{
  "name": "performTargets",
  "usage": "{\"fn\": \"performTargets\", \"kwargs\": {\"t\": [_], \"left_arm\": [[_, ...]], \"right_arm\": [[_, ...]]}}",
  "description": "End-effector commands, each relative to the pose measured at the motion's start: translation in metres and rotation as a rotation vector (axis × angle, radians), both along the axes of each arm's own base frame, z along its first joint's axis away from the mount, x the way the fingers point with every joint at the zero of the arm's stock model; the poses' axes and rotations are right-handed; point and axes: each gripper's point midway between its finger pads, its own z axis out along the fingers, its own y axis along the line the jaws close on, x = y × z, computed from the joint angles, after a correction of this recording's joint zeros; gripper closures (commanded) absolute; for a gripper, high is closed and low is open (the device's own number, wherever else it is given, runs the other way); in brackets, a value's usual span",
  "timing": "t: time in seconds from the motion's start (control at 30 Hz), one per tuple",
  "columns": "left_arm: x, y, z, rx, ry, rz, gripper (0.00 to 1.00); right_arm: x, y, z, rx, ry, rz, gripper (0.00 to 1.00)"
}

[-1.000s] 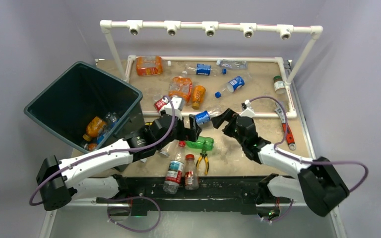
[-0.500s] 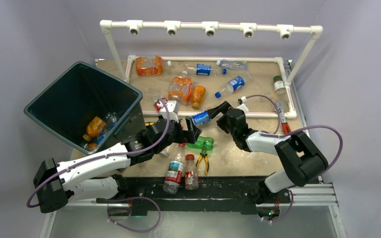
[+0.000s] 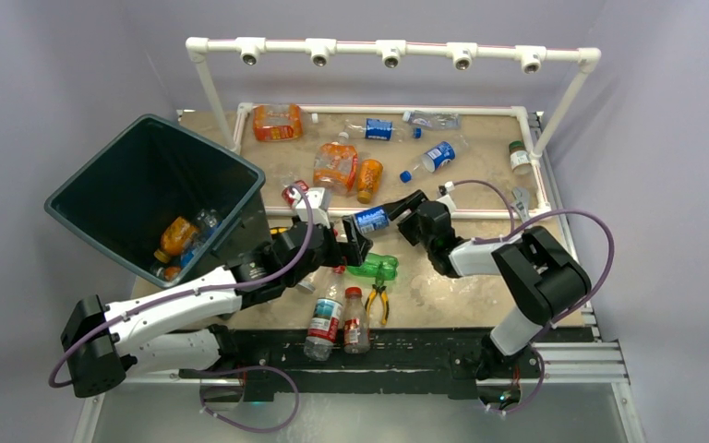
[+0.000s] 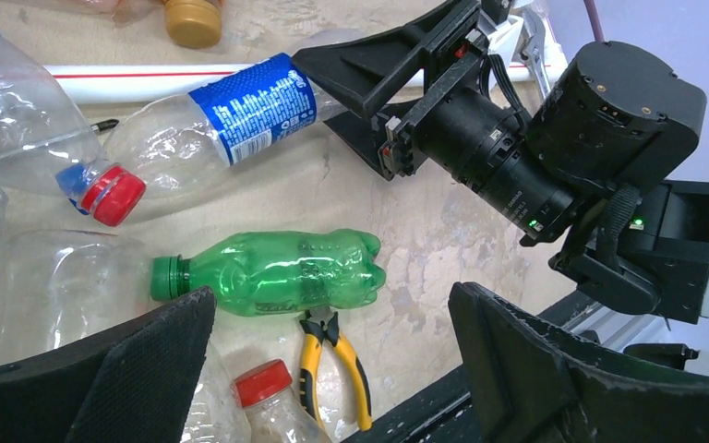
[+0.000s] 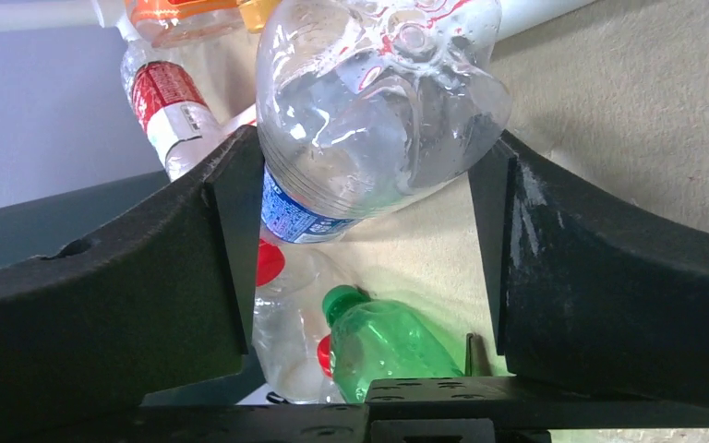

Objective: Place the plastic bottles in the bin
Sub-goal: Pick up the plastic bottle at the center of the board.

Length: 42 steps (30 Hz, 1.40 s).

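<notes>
yellow-handled pliers (image 4: 346,369), white pipe frame (image 3: 392,51)

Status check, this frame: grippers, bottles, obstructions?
Left gripper open near green bottle. Right gripper straddling base of blue-label bottle, grip unconfirmed. Pliers lie beside green bottle.

Bin (image 3: 74,205): dark teal, open top, left side; orange and clear bottles (image 3: 177,238) inside.
Blue-labelled clear bottle (image 3: 370,220): mid-surface, on its side, base between right claw (image 5: 365,157) fingers.
Green bottle (image 3: 375,268): lying just nearer.
Two labelled clear bottles (image 3: 325,318): near edge.
Other bottles (image 3: 336,166): scattered far side.
</notes>
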Motion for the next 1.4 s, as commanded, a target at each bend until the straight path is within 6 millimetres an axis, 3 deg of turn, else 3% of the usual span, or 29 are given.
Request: {"fn": "performTargets", "kwargs": {"t": [0.0,0.17,0.33,0.53,0.67,0.87,1.0,1.13,1.37], "left_arm": [[-0.002,0.005,0.008,-0.044,-0.010,0.023,0.03],[-0.003,0.008,0.015,-0.062,-0.022,0.026,0.03],[-0.003,0.005,0.027,-0.083,-0.033,0.020,0.04],[0.002,-0.004,0.057,-0.123,-0.072,0.005,0.04],[0.007,-0.011,0.088,-0.176,-0.114,0.008,0.01],[0.001,-0.021,0.143,-0.540,-0.233,-0.024,0.01],[-0.015,-0.025,0.164,-0.817,-0.335,-0.116,0.01],[-0.021,-0.043,0.165,-0.873,-0.338,-0.144,0.01],[-0.023,-0.049,0.154,-0.933,-0.353,-0.080,0.05]], "right_arm": [[0.010,0.007,0.016,0.060,-0.047,-0.003,0.29],[0.003,0.007,0.027,0.099,-0.078,0.010,0.46],[-0.011,-0.003,0.060,0.107,-0.145,0.015,0.54],[-0.039,-0.033,0.126,0.047,-0.289,-0.003,0.58],[-0.066,-0.061,0.164,-0.006,-0.389,-0.031,0.59],[-0.103,-0.091,0.199,0.073,-0.524,-0.089,0.61],[-0.121,-0.102,0.216,0.195,-0.620,-0.122,0.63],[-0.130,-0.109,0.229,0.283,-0.669,-0.146,0.64],[-0.134,-0.118,0.241,0.313,-0.708,-0.181,0.64]]}}
